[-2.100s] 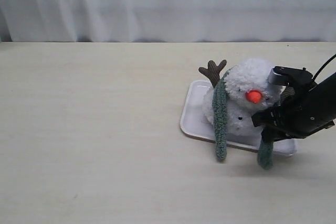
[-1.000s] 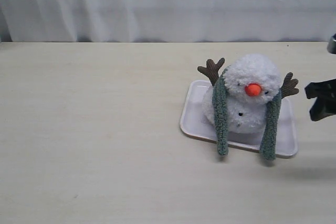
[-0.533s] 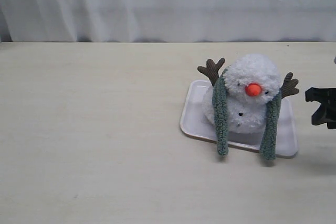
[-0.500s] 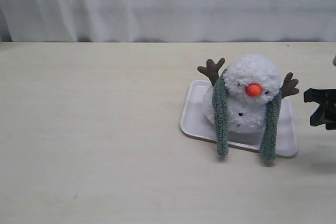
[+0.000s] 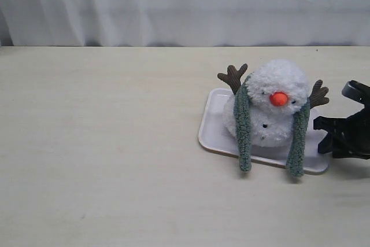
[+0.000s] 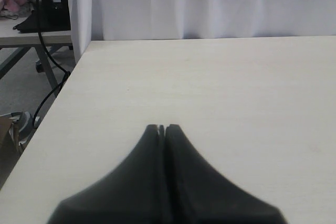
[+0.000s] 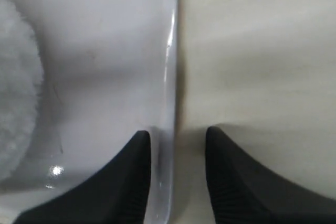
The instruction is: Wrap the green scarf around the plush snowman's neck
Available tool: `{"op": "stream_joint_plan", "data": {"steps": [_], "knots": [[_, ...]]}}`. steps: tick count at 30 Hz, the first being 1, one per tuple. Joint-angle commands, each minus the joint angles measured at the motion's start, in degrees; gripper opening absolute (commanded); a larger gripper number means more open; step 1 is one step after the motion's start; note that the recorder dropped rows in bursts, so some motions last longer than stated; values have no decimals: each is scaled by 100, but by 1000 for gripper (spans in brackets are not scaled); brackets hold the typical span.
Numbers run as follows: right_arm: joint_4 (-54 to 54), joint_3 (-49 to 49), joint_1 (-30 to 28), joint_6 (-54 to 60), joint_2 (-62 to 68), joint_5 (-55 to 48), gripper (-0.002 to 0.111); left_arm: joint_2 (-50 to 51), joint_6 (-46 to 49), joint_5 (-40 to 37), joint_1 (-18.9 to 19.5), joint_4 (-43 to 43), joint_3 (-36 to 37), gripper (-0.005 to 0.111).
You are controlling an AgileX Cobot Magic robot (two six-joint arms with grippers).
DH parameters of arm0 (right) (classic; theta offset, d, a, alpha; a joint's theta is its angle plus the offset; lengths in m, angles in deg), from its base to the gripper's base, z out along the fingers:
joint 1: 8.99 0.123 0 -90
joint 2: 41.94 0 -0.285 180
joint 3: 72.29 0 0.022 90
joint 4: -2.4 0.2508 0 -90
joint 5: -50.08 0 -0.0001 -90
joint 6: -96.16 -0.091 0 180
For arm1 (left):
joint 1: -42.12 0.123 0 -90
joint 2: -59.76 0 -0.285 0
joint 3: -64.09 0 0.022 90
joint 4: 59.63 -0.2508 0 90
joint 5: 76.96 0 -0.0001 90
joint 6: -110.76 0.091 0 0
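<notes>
1. The snowman [image 5: 276, 105] sits upright on a white tray [image 5: 211, 126] towards the right of the desk [image 5: 115, 143]
2. The green scarf [image 5: 243, 122] lies behind its neck, and both ends hang down the front, one on each side of the orange nose, reaching the tray's near edge
3. The right pincer [image 7: 177, 134] is low at the tray's right edge, partly open and astride the rim, with one finger inside the tray and the other over the desk
4. The left pincer [image 6: 163, 127] is pressed closed on nothing, above bare desk
</notes>
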Motion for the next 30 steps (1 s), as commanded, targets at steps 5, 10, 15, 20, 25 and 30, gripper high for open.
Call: {"op": "stream_joint_plan", "data": {"steps": [5,10,15,20,25,30], "knots": [[642,4,-38,712,264,507,34,-13,-25,70,-49,26,12,0],[642,4,-38,779,285,1079,32,-13,-25,70,-49,26,12,0],[642,144,-38,885,350,1090,18,-13,-25,70,-49,26,12,0],[642,503,-27,908,622,728,16,-13,-25,70,-49,26,12,0],[771,731,125,1258,887,636,16,-13,-25,70,-49,26,12,0],[1053,911,234,1584,966,498,16,-13,-25,70,-49,26,12,0]]}}
